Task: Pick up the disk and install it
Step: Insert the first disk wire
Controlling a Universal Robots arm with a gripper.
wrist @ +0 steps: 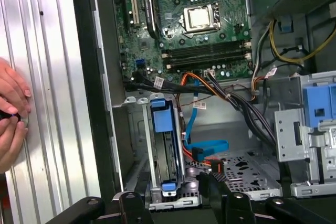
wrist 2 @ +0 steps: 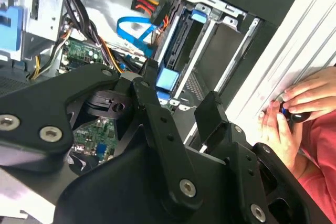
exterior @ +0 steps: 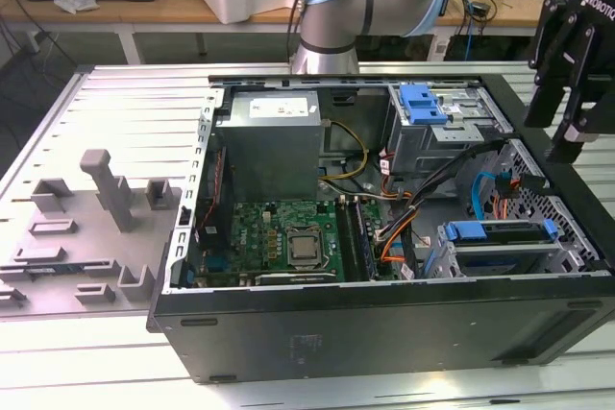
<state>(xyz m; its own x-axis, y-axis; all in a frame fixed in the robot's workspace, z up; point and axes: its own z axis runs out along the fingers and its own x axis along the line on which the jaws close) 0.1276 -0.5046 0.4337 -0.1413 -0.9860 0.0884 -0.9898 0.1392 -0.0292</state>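
The disk (exterior: 500, 231), with its blue plastic frame, lies in the drive cage at the near corner of the open computer case (exterior: 384, 333), on the exterior view's right. In the first wrist view the disk (wrist: 164, 150) stands on edge in that cage, blue tabs at both ends. My gripper (exterior: 565, 141) hangs above the case's edge on the exterior view's right, a little beyond the cage. It is open with nothing between its black fingers (wrist 2: 152, 85). In the first wrist view the gripper (wrist: 168, 190) sits just over the end of the disk, not touching it.
Inside the case are a grey power supply box (exterior: 269, 146), a green motherboard (exterior: 279, 237), bundled cables (exterior: 423, 199) and an upper bay with a blue latch (exterior: 423, 103). A person's hands (wrist: 10, 114) rest on the ribbed table beside the case. A grey fixture (exterior: 106, 189) stands at the exterior view's left.
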